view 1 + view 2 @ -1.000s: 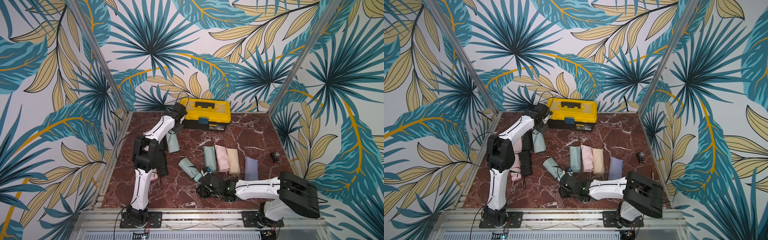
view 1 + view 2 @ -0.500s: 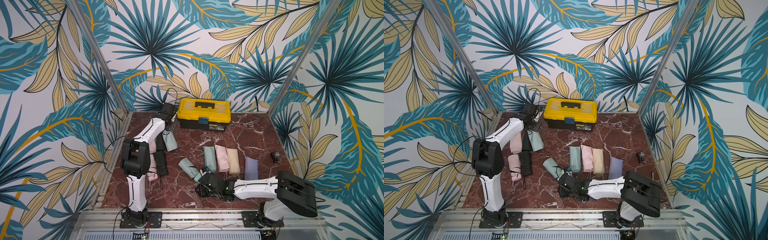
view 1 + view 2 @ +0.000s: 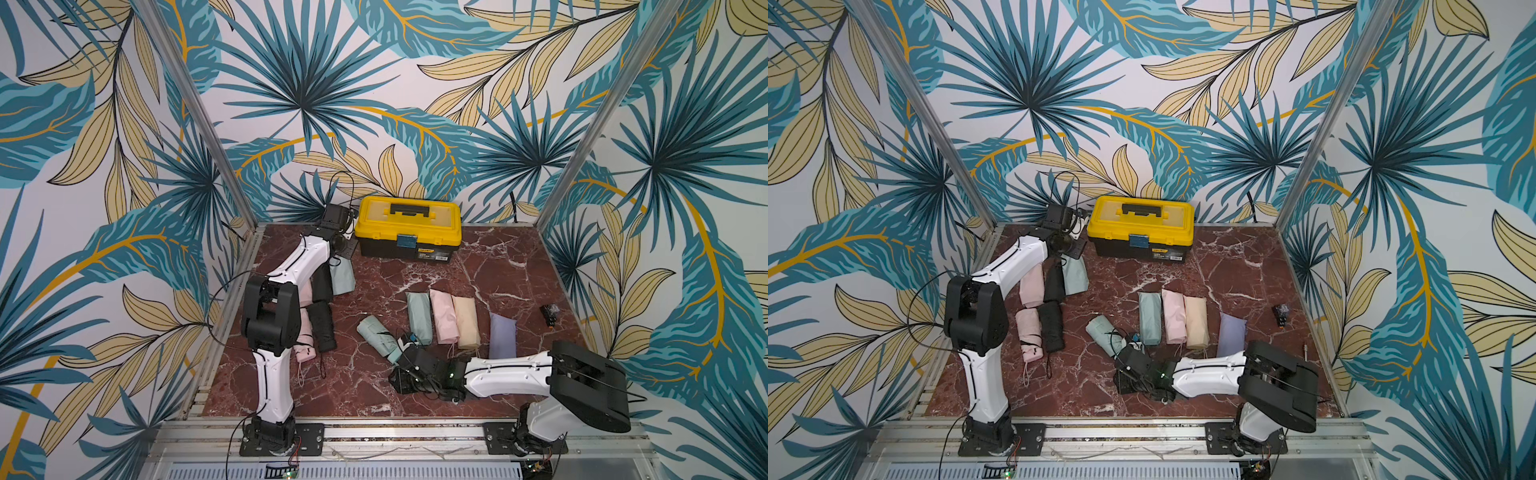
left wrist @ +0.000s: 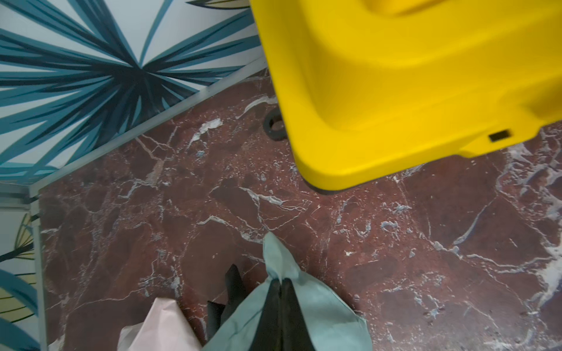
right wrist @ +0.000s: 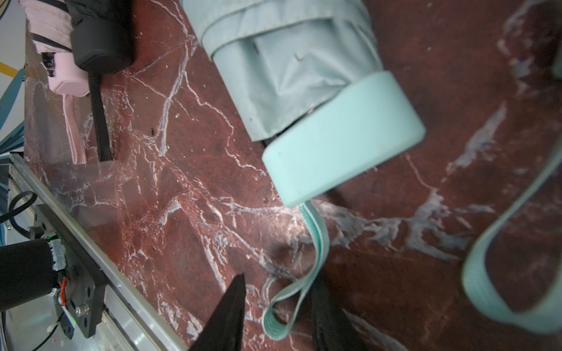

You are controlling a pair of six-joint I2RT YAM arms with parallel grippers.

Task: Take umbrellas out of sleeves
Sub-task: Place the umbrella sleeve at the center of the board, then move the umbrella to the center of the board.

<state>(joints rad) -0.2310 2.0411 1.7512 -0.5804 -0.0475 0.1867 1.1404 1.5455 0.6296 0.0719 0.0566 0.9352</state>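
While the left jaws, clamped on the empty mint sleeve [image 4: 322,307], drag it toward the corner, the mint umbrella [image 3: 376,338] lies freed on the desk [image 3: 478,266]; right jaws gape round its loop [image 5: 317,240]; four remain sleeved

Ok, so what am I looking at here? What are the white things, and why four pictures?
Those are two robot arms, left and right, at a marble table. Two pictures look down from above, nearly alike; the other two come from a camera on each arm's wrist. On the table lie a yellow toolbox and folded umbrellas, a row of four in fabric sleeves. The left gripper is shut on an empty mint sleeve near the toolbox. The right gripper is open, fingers either side of a bare mint umbrella's wrist loop.
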